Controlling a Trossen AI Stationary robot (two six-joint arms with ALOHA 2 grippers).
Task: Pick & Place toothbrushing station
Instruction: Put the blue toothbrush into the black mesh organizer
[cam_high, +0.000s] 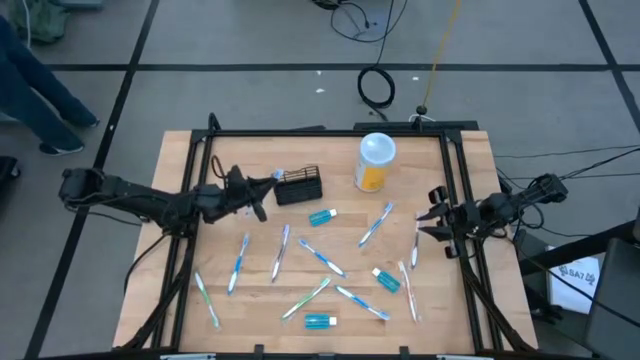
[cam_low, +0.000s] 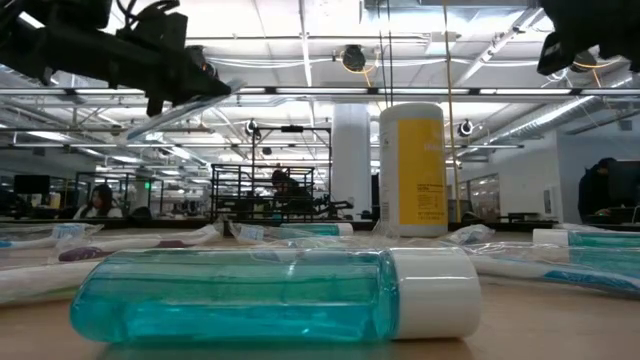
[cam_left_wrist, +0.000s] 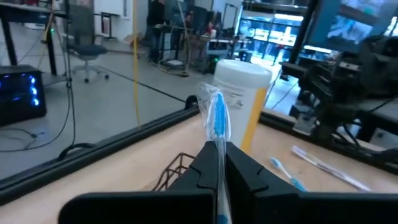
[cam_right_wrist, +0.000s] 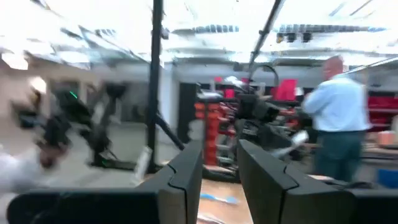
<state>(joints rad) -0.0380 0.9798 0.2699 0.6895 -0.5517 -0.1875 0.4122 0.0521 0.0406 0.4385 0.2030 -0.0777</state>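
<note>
The toothbrushing station, a small black slatted rack (cam_high: 298, 186), stands on the wooden table at far centre; its wire edge shows in the left wrist view (cam_left_wrist: 176, 167). My left gripper (cam_high: 254, 193) hovers just left of the rack, shut on a blue-and-white toothbrush in a clear wrapper (cam_left_wrist: 217, 117). The low view also shows the gripper (cam_low: 172, 72), well above the table. My right gripper (cam_high: 434, 216) is open and empty above the table's right edge, and its fingers show apart in the right wrist view (cam_right_wrist: 221, 171). My left gripper pinches the wrapped toothbrush by its handle (cam_left_wrist: 219, 163) between its two fingers. The brush runs along the fingers and sticks out past their tips, its head end (cam_high: 277, 177) toward the rack. It is lifted clear of the table, its handle end tilted a little downward in the low view (cam_low: 195, 103).
A tall white container with a white lid and yellow label (cam_high: 375, 161) stands right of the rack. Several wrapped toothbrushes (cam_high: 322, 258) and small teal bottles (cam_high: 321, 216) lie scattered over the table's middle and near side. One bottle (cam_low: 270, 295) lies close to the low camera.
</note>
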